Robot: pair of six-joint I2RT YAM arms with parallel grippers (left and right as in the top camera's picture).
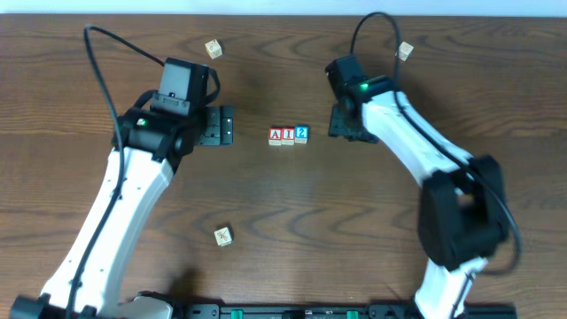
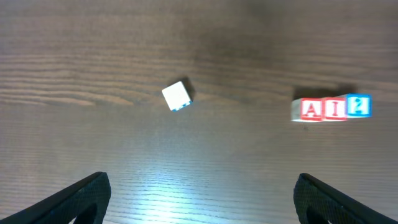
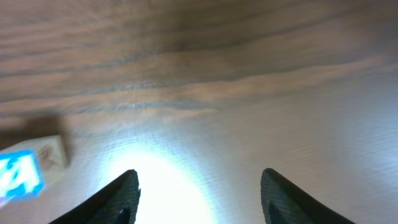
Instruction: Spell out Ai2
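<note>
Overhead, we see a row of three blocks (image 1: 288, 136) reading A, I, 2 mid-table, so spelling looks finished; next we need only retreat. Three spare blocks (image 1: 223, 236) lie scattered. Left wrist: left gripper (image 2: 199, 202) wide apart, empty. Right wrist: right gripper (image 3: 199, 196) spread, empty, blue block (image 3: 22, 174) left.

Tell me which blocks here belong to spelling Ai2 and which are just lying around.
Belong to the job: A block, I block, 2 block, side by side mid-table.

Lying about: far-left spare block, far-right spare block, near spare block.
</note>
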